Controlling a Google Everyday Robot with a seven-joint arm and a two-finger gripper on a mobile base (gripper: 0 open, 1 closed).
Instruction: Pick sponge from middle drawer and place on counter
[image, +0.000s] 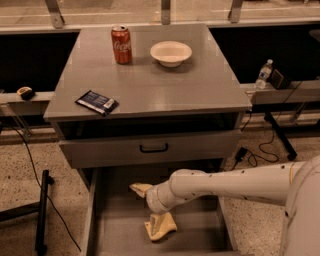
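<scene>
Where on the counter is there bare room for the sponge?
Barest counter patch: right front, between white bowl and front edge, right of the dark packet. Coke can and bowl crowd the back. The claw is low in the middle drawer at the sponge.

The worktop (150, 85) is plain glossy grey. On it are a red can (121, 45) with white lettering, a white bowl (170, 52) and a dark packet (97, 102) with pale print. The grey front carries a black handle (154, 148). Over the grey drawer (120, 225), the cream gripper (148, 206), fingers spread, is at the pale yellow sponge (168, 226). The arm (235, 182) is white, dotted with dark spots.
</scene>
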